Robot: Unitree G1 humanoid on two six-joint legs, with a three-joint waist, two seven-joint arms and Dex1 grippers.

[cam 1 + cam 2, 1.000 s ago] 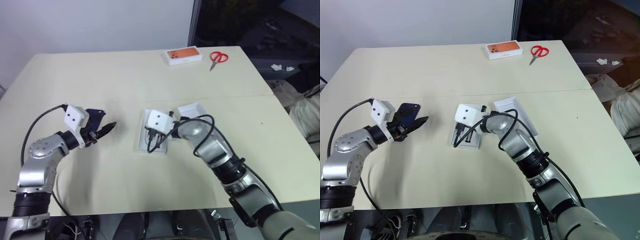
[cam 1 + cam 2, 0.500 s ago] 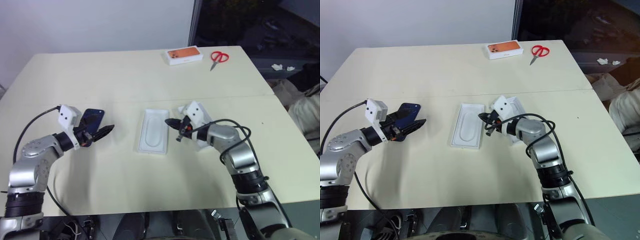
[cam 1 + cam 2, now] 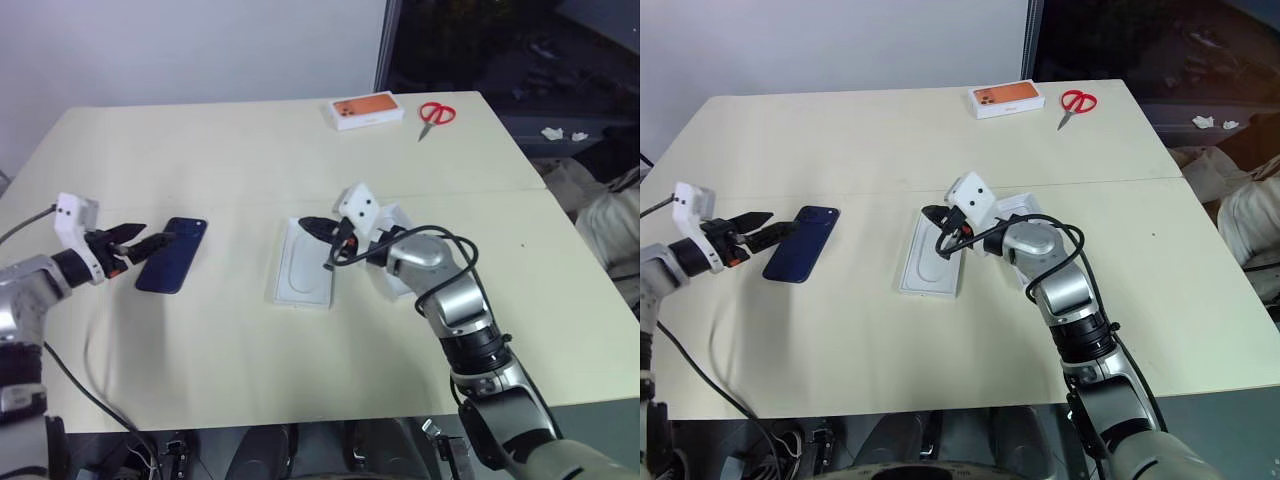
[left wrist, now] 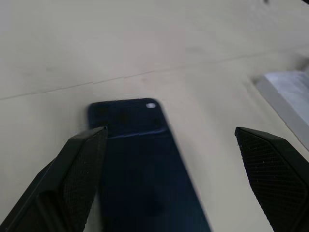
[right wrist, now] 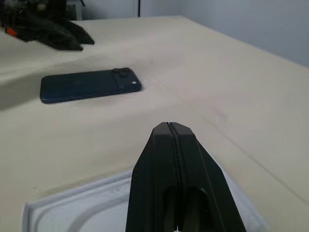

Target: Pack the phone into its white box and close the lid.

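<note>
Two pincers, left pincer (image 3: 148,240) spread beside the phone (image 3: 172,255), right pincer (image 5: 170,130) pressed together, scissors (image 3: 436,115) far off

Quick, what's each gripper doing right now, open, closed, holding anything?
Left gripper: jaws open, empty, with the phone lying on the table.
Right gripper: jaws closed, holding nothing.

The phone (image 3: 172,255) lies flat on the table (image 3: 250,150), the left gripper (image 3: 138,241) spread wide just beside it.

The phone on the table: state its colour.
Dark navy blue, glossy; the phone shows best in the right wrist view.
</note>
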